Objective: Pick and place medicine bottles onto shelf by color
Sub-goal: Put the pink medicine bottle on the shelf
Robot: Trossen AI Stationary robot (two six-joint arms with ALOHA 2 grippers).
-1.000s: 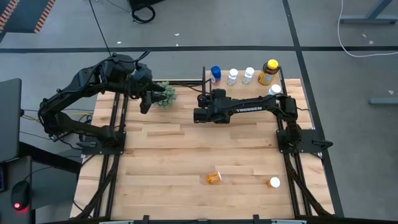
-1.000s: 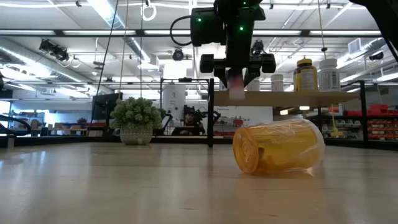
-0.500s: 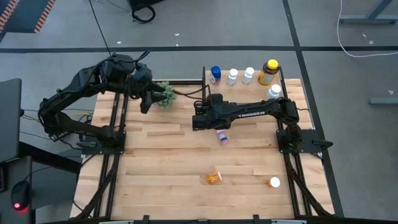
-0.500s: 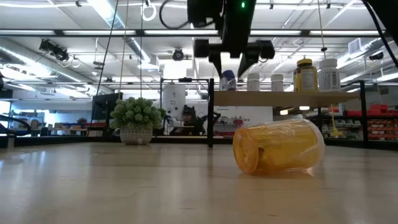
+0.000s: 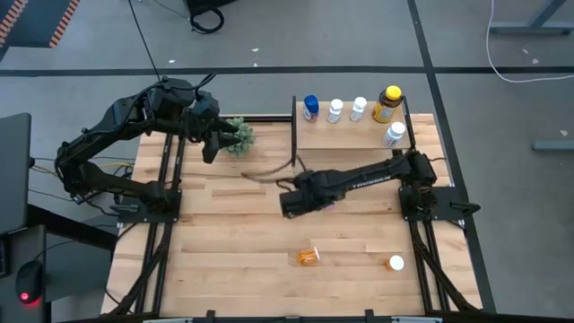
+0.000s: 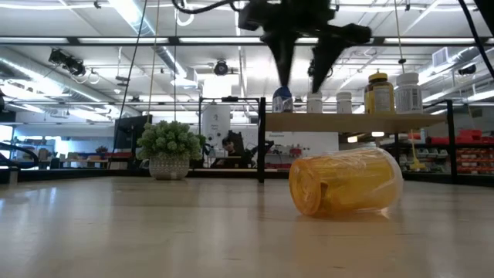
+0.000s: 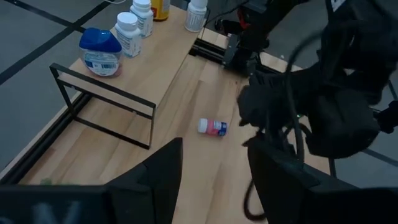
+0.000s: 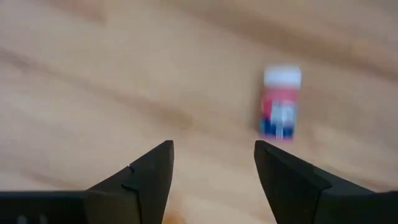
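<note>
I am noting the right pincer (image 5: 289, 205) swinging off the shelf (image 5: 345, 135), jaws parted and empty. The red-labelled bottle (image 7: 212, 127) it was carrying is now lying dropped on the surface (image 5: 233, 242), needing re-picking. The left pincer (image 5: 210, 148) is idling, released, beside the plant (image 5: 239, 135).

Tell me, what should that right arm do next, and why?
Probably line up over the small red-labelled bottle and come down on it. That bottle lies on its side on the table, off the shelf, and the right end effector hangs open above it, a little to one side.
</note>
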